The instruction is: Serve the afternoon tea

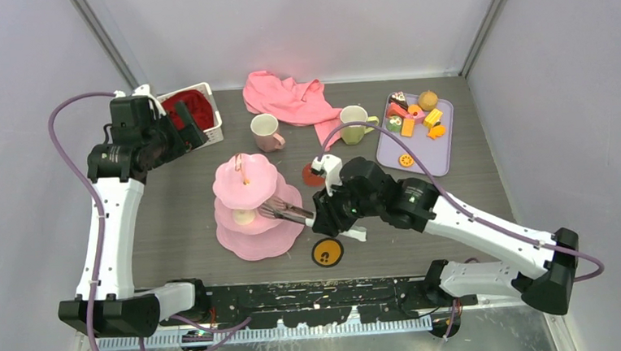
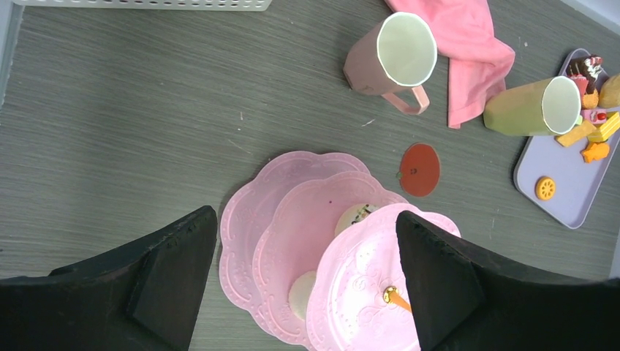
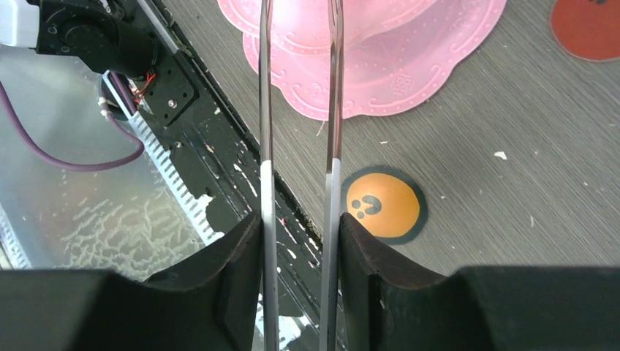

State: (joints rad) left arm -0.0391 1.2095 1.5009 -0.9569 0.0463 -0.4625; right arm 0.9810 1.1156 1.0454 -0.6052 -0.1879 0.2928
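Observation:
The pink three-tier cake stand (image 1: 248, 204) (image 2: 314, 241) (image 3: 380, 66) stands mid-table. Two pale round pastries (image 2: 354, 217) lie on its middle tier. My right gripper (image 1: 323, 215) (image 3: 300, 219) is shut on metal tongs (image 1: 285, 212) (image 3: 265, 146), whose tips reach in at the stand's tiers. My left gripper (image 1: 194, 130) (image 2: 305, 216) hangs open and empty, high at the back left. The pale pink mug (image 1: 266, 132) (image 2: 391, 55) and the yellow-green mug (image 1: 355, 124) (image 2: 530, 106) stand behind the stand. More toy pastries and fruits (image 1: 409, 116) sit on a lilac tray (image 1: 432, 158) (image 2: 563, 197).
A white basket with red cloth (image 1: 193, 109) sits at the back left, a crumpled pink cloth (image 1: 290, 99) (image 2: 460, 36) at the back centre. A red coaster (image 1: 313, 175) (image 2: 420, 170) (image 3: 588, 25) and an orange coaster (image 1: 327, 253) (image 3: 384, 205) lie right of the stand.

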